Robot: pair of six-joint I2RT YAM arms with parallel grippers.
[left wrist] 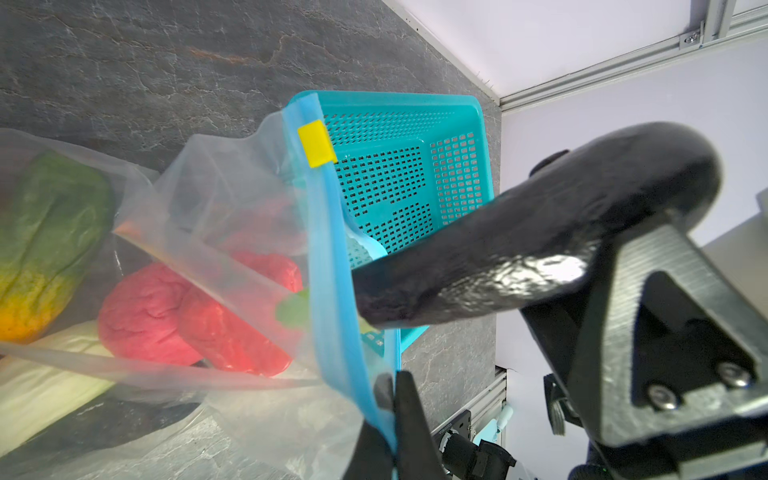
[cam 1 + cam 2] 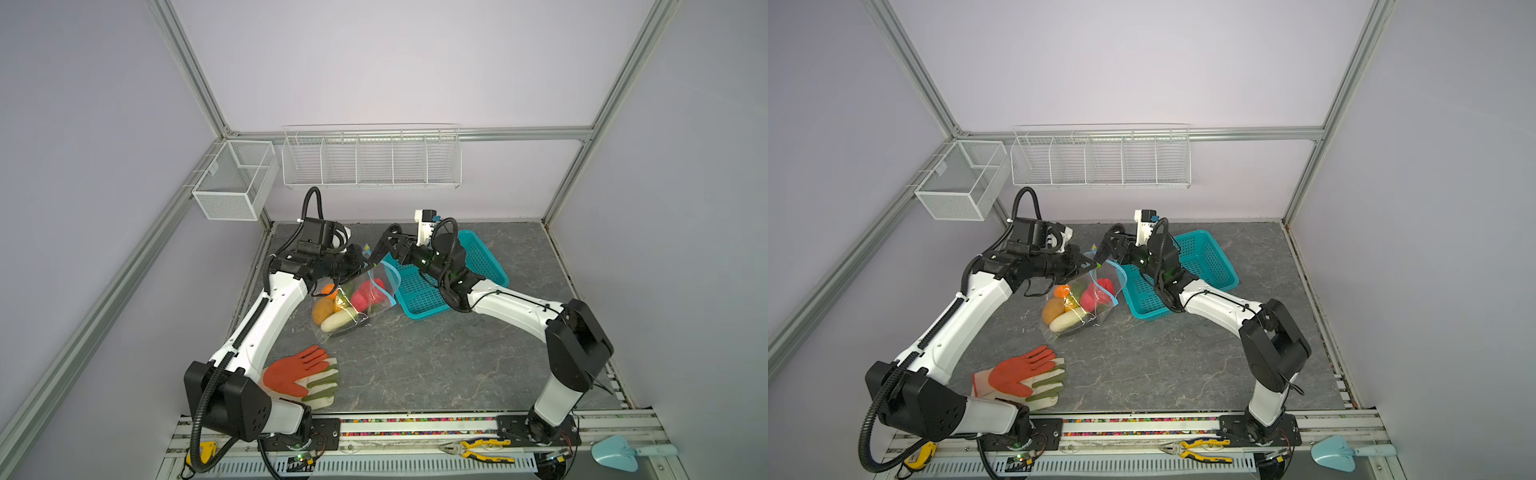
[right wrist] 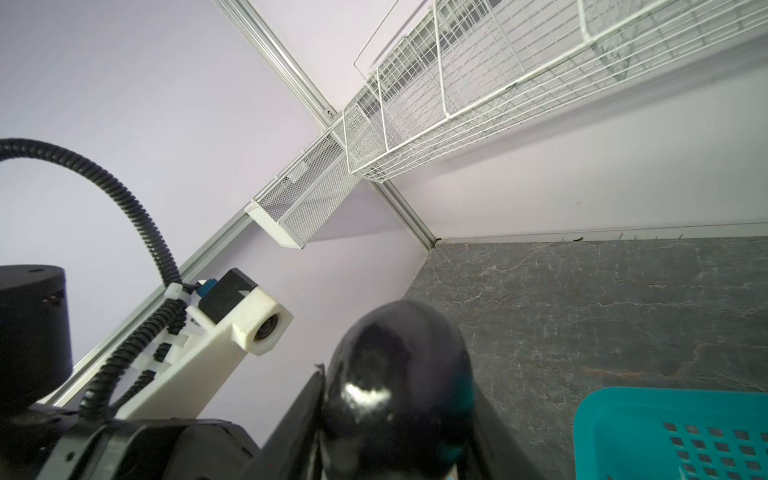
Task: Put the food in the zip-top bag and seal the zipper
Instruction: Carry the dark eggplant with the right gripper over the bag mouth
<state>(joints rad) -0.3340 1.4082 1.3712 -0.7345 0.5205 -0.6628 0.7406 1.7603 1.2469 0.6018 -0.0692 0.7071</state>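
Mid-frame in both top views, the light, limp, slippery zip-top bag (image 2: 374, 305) slumps against the teal basket (image 2: 484, 259); the left gripper (image 1: 388, 415) pinches its stiffer blue zipper (image 1: 328, 249), likely the surest handhold, while the right gripper (image 2: 1106, 247), jaws half-spread, clasps the smooth, firm-looking eggplant (image 1: 519, 249) at the bag's mouth.

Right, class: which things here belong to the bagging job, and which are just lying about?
Job: zip-top bag, food inside it, eggplant, zipper, yellow slider.
Lying about: gloves, teal basket, pliers, blue scoop, wire racks.
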